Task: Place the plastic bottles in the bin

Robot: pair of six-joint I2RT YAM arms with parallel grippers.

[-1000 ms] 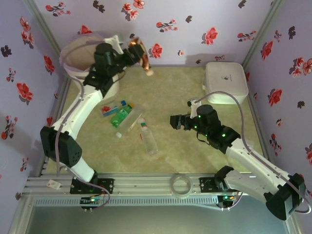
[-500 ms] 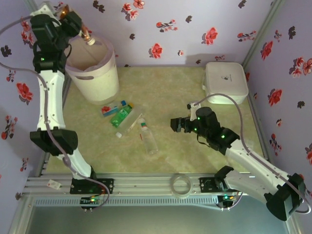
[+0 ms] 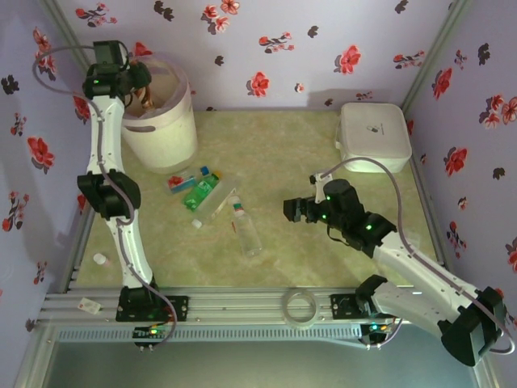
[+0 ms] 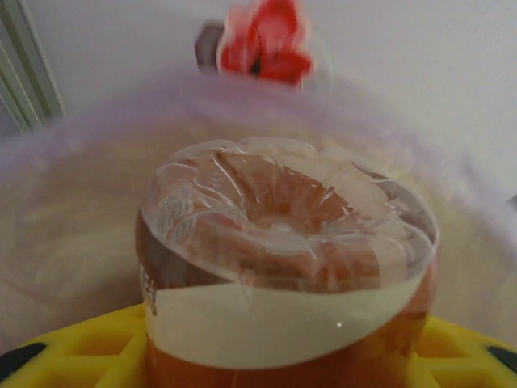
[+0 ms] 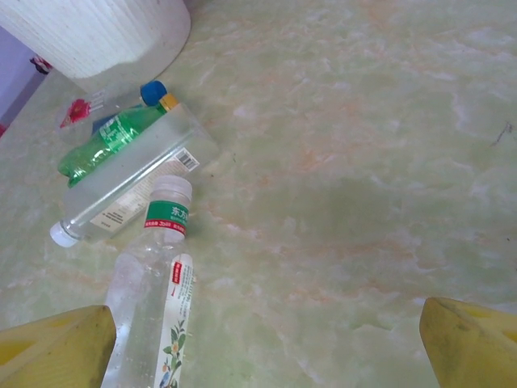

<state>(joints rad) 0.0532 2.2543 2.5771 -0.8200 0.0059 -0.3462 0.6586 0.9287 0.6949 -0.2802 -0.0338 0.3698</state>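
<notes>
Near me, the right fingers [image 3: 289, 207] hang spread wide over the tabletop [image 3: 323, 145], grasping nothing. Left of them lie plastic bottles — a clear one [image 3: 246, 230] and a green one [image 3: 199, 194]. Far left, the left fingers [image 3: 137, 85] clench an orange-brown bottle [image 4: 287, 267] over the bin [image 3: 166, 137].

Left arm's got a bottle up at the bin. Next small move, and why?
Probably open the left gripper: it grips the orange-brown bottle over the open mouth of the bin, so letting go should drop it inside.
</notes>
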